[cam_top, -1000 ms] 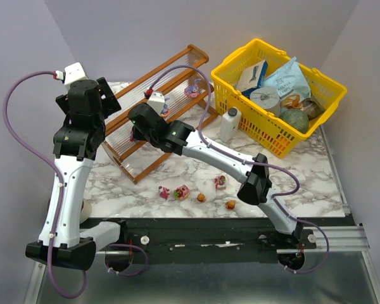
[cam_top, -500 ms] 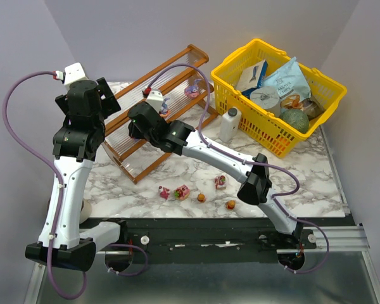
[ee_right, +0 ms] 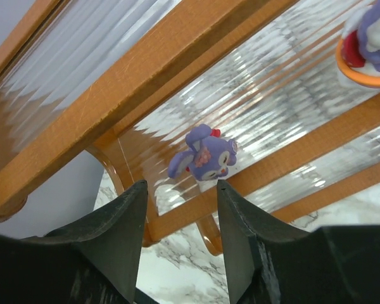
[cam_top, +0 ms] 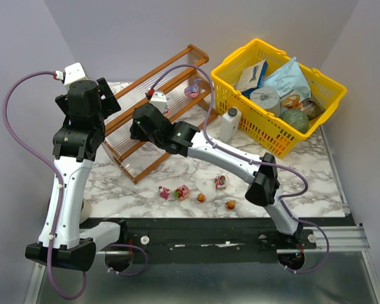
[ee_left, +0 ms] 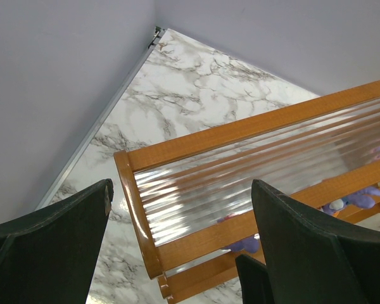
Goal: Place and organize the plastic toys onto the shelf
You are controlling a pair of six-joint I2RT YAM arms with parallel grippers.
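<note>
The shelf [cam_top: 153, 95] stands slanted at the back left of the marble table. My right gripper [cam_top: 135, 132] hangs open and empty over its near-left end. In the right wrist view my right gripper [ee_right: 180, 190] is just short of a purple bunny toy [ee_right: 204, 158] lying on a clear tier [ee_right: 285, 101]. A second purple toy in an orange cup [ee_right: 367, 38] stands further along the same tier. Several small toys lie loose at the table's front, among them a pink one [cam_top: 182, 191] and a red one [cam_top: 220, 182]. My left gripper [cam_top: 107, 96] is open and empty above the shelf's left end [ee_left: 240, 171].
A yellow basket [cam_top: 272, 136] of packaged goods stands at the back right. A small white bottle [cam_top: 228, 123] stands between it and the shelf. The grey walls close in at the left and back.
My right arm's elbow has swung a little to the right and its wrist has shifted slightly over the shelf. The left arm has not moved.
</note>
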